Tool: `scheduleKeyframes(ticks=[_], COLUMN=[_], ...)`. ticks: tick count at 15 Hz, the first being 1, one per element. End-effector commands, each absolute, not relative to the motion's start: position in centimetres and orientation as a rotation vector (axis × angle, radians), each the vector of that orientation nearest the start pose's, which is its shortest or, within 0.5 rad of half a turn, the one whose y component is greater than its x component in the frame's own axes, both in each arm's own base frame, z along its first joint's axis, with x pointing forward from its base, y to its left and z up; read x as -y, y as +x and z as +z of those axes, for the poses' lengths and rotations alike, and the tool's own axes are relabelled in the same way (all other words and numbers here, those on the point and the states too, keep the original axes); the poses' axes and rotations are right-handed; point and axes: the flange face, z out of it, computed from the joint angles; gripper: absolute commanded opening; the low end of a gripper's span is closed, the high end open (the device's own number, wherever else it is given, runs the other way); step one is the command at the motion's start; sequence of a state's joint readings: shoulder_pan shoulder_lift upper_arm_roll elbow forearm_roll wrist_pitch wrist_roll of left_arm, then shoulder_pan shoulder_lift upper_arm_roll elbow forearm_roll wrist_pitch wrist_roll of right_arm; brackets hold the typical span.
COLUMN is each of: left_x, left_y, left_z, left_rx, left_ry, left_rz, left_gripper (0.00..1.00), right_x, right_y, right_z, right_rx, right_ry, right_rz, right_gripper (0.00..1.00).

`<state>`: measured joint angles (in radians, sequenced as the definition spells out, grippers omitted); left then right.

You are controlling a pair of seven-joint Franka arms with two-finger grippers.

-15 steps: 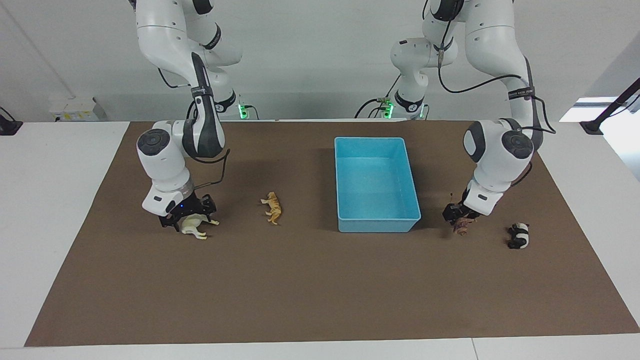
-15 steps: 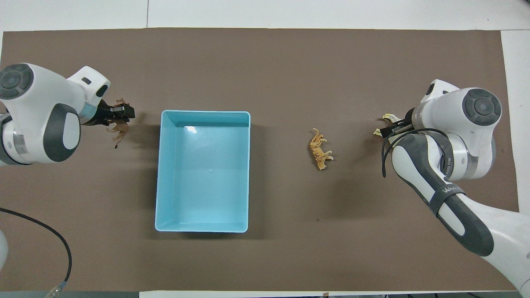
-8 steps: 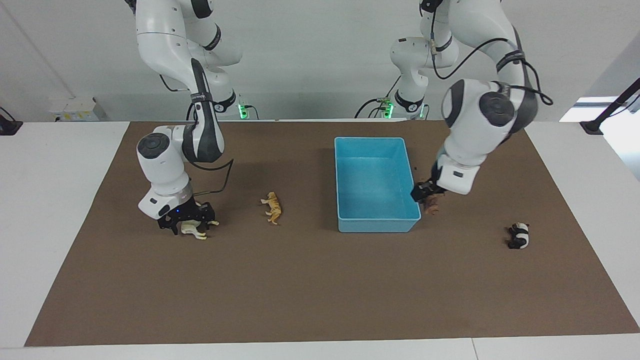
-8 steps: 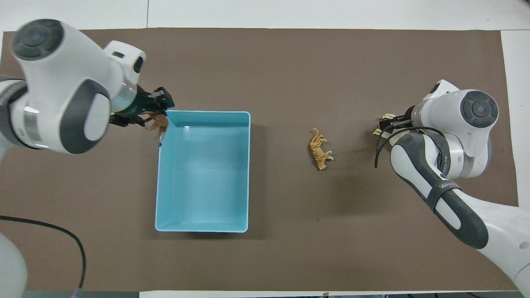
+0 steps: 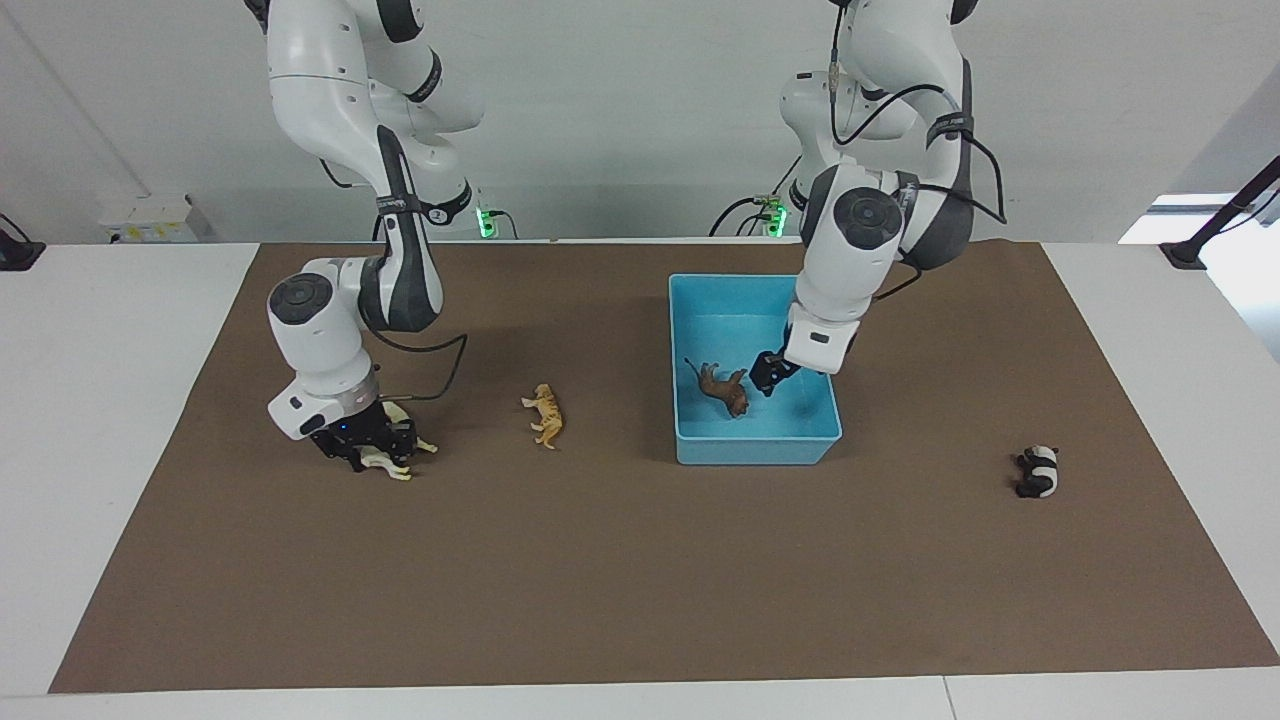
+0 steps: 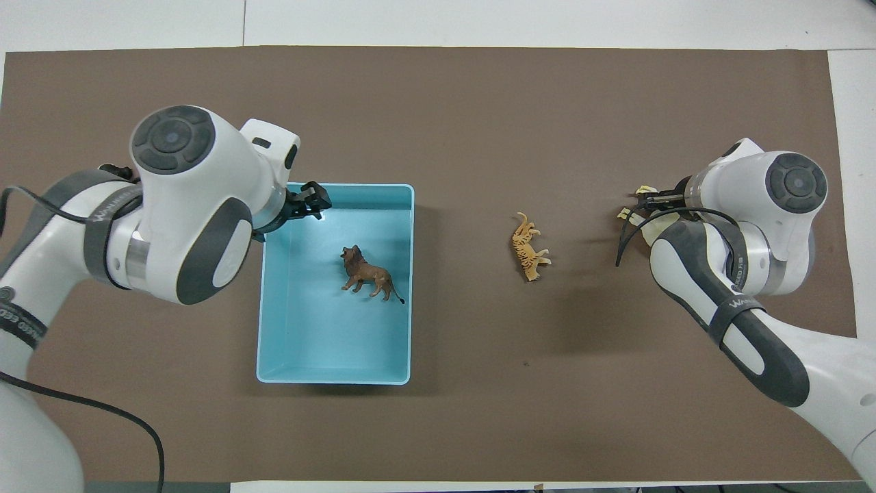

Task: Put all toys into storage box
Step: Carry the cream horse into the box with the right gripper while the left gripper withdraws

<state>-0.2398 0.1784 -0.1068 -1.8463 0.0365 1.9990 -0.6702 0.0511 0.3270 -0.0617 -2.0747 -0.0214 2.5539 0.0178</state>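
The light blue storage box (image 5: 758, 450) (image 6: 335, 376) holds a dark brown lion toy (image 5: 726, 389) (image 6: 365, 273), which lies on its floor. My left gripper (image 5: 771, 376) (image 6: 312, 203) hangs open over the box, beside the lion and apart from it. My right gripper (image 5: 366, 441) (image 6: 647, 203) is down on the mat, closing around the cream-white horse (image 5: 389, 463) (image 6: 624, 216). A tan-orange tiger toy (image 5: 545, 415) (image 6: 528, 247) lies between the horse and the box. The black-and-white panda (image 5: 1038, 471) lies toward the left arm's end; the left arm hides it from overhead.
A brown mat (image 5: 640, 580) (image 6: 479, 103) covers the table under everything. White table surface (image 5: 110, 400) borders it at both ends. A black cable (image 6: 89, 411) runs over the mat under the left arm.
My left gripper carried the brown lion from the mat over the box and let go; the lion now lies inside. My right gripper settled lower and began closing on the horse.
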Motion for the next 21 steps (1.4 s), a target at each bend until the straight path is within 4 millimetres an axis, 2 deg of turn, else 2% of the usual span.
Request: scheduleKeyframes(ticks=[1,4,5,6,7,8,10,11,12,13,14,15,16,17,19,21], left_x=[10.9,-0.3,-3.7,-6.7,-9.0,-10.4,-10.9,-10.9,-10.8,-10.9,-10.9,-10.8,-10.9,-11.0,-11.8,-12.2], left_y=[59.8,61.6,62.2,62.7,63.1,63.7,64.8,65.2,65.5,65.6,65.8,65.9,66.1,66.3,66.6,66.7], left_z=[43.5,43.4,42.7,41.9,41.2,39.8,37.5,35.9,34.6,34.3,33.8,32.8,32.6,32.3,31.1,30.0], left_rx=[0.321,0.158,0.091,0.065,0.059,0.035,-0.115,-0.168,-0.193,-0.196,-0.198,-0.202,-0.203,-0.204,-0.195,-0.190], left_ry=[-3.100,-3.104,-3.097,-3.086,-3.066,-3.041,-2.951,-2.923,-2.915,-2.914,-2.916,-2.921,-2.921,-2.921,-2.920,-2.924], left_rz=[-0.069,-0.191,-0.239,-0.295,-0.352,-0.369,-0.349,-0.335,-0.341,-0.356,-0.360,-0.348,-0.371,-0.385,-0.409,-0.429], left_gripper=[1.00,1.00,1.00,1.00,1.00,1.00,1.00,1.00,1.00,1.00,1.00,1.00,1.00,1.00,1.00,1.00], right_x=[-0.6,-1.5,-2.1,-3.2,-4.6,-6.1,-9.7,-12.1,-15.6,-19.9,-24.8,-28.9,-32.4,-36.8,-42.2,-48.3], right_y=[59.7,59.9,60.2,60.4,61.0,61.8,63.0,63.3,63.1,62.5,61.3,60.5,59.3,56.9,54.0,50.5], right_z=[27.8,28.2,29.1,30.4,32.7,35.3,41.3,44.3,47.2,49.2,49.6,49.7,49.5,48.5,47.1,43.5], right_rx=[-0.039,-0.033,-0.040,-0.041,-0.061,-0.095,-0.138,-0.180,-0.243,-0.308,-0.378,-0.458,-0.523,-0.512,-0.524,-0.533], right_ry=[-3.154,-3.153,-3.151,-3.150,-3.150,-3.152,-3.151,-3.143,-3.098,-3.031,-2.968,-2.882,-2.796,-2.750,-2.689,-2.674], right_rz=[-0.220,-0.213,-0.213,-0.192,-0.159,-0.116,-0.074,-0.068,-0.067,-0.061,-0.052,-0.087,-0.105,-0.103,-0.110,-0.092], right_gripper=[0.00,0.00,0.00,0.00,0.00,0.00,0.00,0.00,0.00,0.00,0.00,0.00,0.00,0.00,0.00,0.00])
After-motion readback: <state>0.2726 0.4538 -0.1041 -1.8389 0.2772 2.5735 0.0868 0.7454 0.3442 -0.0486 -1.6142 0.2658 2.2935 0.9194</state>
